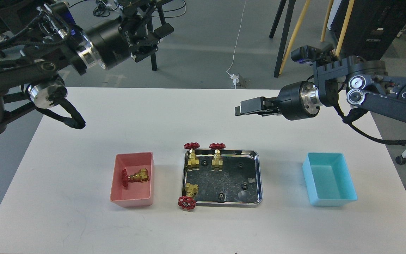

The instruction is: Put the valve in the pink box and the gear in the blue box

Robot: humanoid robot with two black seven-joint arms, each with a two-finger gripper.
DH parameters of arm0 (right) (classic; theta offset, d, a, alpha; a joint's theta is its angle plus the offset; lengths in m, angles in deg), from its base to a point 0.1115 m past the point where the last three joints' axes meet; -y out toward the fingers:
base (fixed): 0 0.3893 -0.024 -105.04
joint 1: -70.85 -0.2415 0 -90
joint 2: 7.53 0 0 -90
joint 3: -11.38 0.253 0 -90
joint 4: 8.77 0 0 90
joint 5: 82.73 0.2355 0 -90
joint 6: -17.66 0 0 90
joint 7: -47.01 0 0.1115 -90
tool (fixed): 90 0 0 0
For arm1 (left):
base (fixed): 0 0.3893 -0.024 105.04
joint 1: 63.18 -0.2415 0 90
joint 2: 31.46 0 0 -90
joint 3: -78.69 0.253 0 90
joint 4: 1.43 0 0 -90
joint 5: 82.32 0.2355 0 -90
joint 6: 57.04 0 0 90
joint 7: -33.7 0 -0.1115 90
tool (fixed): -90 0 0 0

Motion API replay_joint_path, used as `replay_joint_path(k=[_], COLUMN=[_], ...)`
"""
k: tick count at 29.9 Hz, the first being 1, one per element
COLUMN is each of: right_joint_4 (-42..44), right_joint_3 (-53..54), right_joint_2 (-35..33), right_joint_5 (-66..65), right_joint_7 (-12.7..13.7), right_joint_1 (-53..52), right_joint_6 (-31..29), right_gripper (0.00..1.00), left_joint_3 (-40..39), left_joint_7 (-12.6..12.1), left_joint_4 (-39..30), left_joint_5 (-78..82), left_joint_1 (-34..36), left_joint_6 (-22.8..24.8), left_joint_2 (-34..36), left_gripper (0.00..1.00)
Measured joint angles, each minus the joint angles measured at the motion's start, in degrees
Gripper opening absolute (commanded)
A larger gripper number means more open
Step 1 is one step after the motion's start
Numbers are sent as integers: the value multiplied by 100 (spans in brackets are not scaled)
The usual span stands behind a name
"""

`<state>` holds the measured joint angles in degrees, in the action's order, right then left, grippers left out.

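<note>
Grippers hang high over the white table, left gripper spread and empty, right gripper too edge-on to judge, while one valve lies in the pink box, three valves and small gears sit in the steel tray, and the blue box holds nothing.

One valve lies in the left box; tray sits between both boxes.
</note>
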<state>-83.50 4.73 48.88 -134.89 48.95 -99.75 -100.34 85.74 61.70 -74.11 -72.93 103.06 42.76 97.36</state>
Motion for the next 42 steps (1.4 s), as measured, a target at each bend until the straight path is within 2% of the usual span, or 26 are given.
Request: replay_joint_path(k=[4, 10, 18, 30, 36, 42], right_joint_4=[-259, -984, -1090, -730, -136, 372], right_joint_3=[-221, -714, -954, -980, -975, -970], right_joint_2=[56, 100, 198, 844, 1127, 1540], right_joint_5=[-416, -1710, -2685, -3290, -3430, -3432], right_joint_7=[0, -38, -71, -93, -88, -89], right_joint_1=[-193, -133, 316, 649, 868, 1061], right_joint_6=[1, 1, 1, 1, 1, 1], right_gripper=[99, 99, 99, 95, 92, 86], left_joint_3=[-214, -516, -769, -788, -787, -784], left_joint_7=[0, 0, 0, 1, 1, 1], left_joint_4=[24, 38, 207, 353, 378, 379], left_joint_5=[-19, 15, 35, 44, 45, 45], left_joint_1=[-154, -424, -757, -861, -886, -958], left_joint_6=[8, 13, 31, 32, 32, 32], left_joint_2=[-170, -206, -201, -421, -433, -428], left_gripper=[86, 86, 87, 87, 88, 88])
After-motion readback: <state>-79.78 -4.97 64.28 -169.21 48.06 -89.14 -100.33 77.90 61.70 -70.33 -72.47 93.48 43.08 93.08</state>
